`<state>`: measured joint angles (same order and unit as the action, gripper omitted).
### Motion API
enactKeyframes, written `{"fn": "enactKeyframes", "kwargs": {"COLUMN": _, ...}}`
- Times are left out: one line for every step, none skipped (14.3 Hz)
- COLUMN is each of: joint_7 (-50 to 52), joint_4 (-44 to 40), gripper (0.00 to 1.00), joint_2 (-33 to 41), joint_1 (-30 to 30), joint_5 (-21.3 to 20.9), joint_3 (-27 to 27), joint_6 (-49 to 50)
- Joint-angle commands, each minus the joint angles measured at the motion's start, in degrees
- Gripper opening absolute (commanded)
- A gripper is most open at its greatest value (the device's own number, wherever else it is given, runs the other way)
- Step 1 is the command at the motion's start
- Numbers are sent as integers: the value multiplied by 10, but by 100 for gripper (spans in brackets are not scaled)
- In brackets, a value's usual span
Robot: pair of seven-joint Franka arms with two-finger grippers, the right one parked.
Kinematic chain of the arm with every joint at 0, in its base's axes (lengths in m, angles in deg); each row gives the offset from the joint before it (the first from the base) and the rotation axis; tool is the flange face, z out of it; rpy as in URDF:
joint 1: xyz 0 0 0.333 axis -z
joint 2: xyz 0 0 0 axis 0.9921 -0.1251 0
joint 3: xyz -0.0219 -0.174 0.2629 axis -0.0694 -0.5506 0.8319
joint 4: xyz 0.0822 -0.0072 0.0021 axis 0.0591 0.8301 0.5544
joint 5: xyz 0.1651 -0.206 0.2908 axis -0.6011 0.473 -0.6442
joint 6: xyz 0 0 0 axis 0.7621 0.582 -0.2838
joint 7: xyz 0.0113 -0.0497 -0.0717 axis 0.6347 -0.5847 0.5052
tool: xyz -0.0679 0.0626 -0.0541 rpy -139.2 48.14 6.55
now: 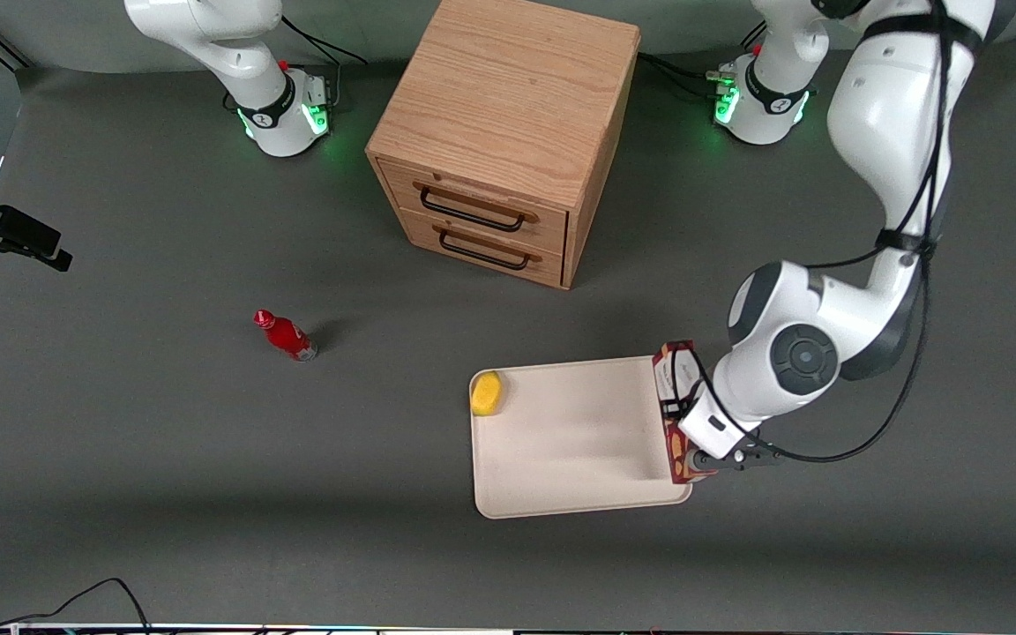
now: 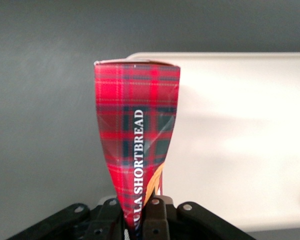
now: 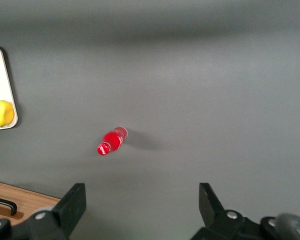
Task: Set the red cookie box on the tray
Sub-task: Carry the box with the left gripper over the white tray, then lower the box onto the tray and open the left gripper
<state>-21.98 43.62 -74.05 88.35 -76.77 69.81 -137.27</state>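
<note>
Over the tray's (image 1: 561, 441) edge, the hand (image 1: 704, 460) grips the red-tartan "SHORTBREAD" cookie box (image 2: 137, 135).

- Gripper (image 1: 704, 445): in the front view largely covered by the working arm's wrist housing; its fingertips cannot be made out there. In the left wrist view only the finger (image 2: 155, 216) bases show, cut off by the frame edge, closed against the red cookie box (image 2: 136, 145).
- Red cookie box (image 1: 674, 414): in the front view its middle is covered by the wrist; whether it touches the tray (image 1: 561, 459) or is held above the tray's edge cannot be determined. Lettering cut off in the wrist view.
- Tray (image 2: 240, 140): one end runs out of the wrist view.
- Wooden drawer cabinet (image 1: 508, 132): top edge cropped in the front view.
- Small red bottle (image 1: 286, 336): label too small to read.
- Yellow object (image 1: 487, 393): identity cannot be determined.
</note>
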Motion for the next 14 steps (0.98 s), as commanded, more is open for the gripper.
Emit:
{"fn": "enactKeyframes", "kwargs": {"joint_7": 31, "joint_4": 51, "gripper": 38, "joint_2": 16, "joint_1": 0, "joint_5": -41, "joint_3": -2, "joint_6": -58}}
{"fn": "enactKeyframes", "kwargs": {"joint_7": 31, "joint_4": 51, "gripper": 99, "joint_2": 17, "joint_1": 0, "joint_5": -41, "joint_3": -3, "joint_6": -56}}
{"fn": "enactKeyframes", "kwargs": {"joint_7": 30, "joint_4": 52, "gripper": 100, "joint_2": 20, "joint_1": -1, "joint_5": -41, "joint_3": -3, "joint_6": -52}}
{"fn": "enactKeyframes", "kwargs": {"joint_7": 28, "joint_4": 52, "gripper": 100, "joint_2": 24, "joint_1": -2, "joint_5": -41, "joint_3": -3, "joint_6": -43}}
{"fn": "enactKeyframes", "kwargs": {"joint_7": 22, "joint_4": 51, "gripper": 100, "joint_2": 32, "joint_1": -4, "joint_5": -41, "joint_3": -2, "joint_6": -25}}
{"fn": "enactKeyframes", "kwargs": {"joint_7": 20, "joint_4": 50, "gripper": 100, "joint_2": 51, "joint_1": -6, "joint_5": -40, "joint_3": -1, "joint_6": 1}}
{"fn": "enactKeyframes", "kwargs": {"joint_7": 10, "joint_4": 47, "gripper": 100, "joint_2": 74, "joint_1": -8, "joint_5": -33, "joint_3": 3, "joint_6": 39}}
{"fn": "enactKeyframes", "kwargs": {"joint_7": -18, "joint_4": 42, "gripper": 100, "joint_2": 101, "joint_1": -15, "joint_5": -27, "joint_3": 5, "joint_6": 84}}
{"fn": "enactKeyframes", "kwargs": {"joint_7": -56, "joint_4": 34, "gripper": 100, "joint_2": 130, "joint_1": -18, "joint_5": -11, "joint_3": 14, "joint_6": 134}}
{"fn": "enactKeyframes", "kwargs": {"joint_7": -96, "joint_4": 26, "gripper": 100, "joint_2": 161, "joint_1": -18, "joint_5": 14, "joint_3": 40, "joint_6": 178}}
{"fn": "enactKeyframes", "kwargs": {"joint_7": -139, "joint_4": 23, "gripper": 100, "joint_2": 194, "joint_1": -17, "joint_5": 37, "joint_3": 67, "joint_6": 220}}
{"fn": "enactKeyframes", "kwargs": {"joint_7": -192, "joint_4": 23, "gripper": 100, "joint_2": 227, "joint_1": -18, "joint_5": 56, "joint_3": 92, "joint_6": 263}}
{"fn": "enactKeyframes", "kwargs": {"joint_7": -243, "joint_4": 25, "gripper": 100, "joint_2": 259, "joint_1": -17, "joint_5": 67, "joint_3": 121, "joint_6": 303}}
{"fn": "enactKeyframes", "kwargs": {"joint_7": -290, "joint_4": 29, "gripper": 100, "joint_2": 286, "joint_1": -18, "joint_5": 76, "joint_3": 148, "joint_6": 340}}
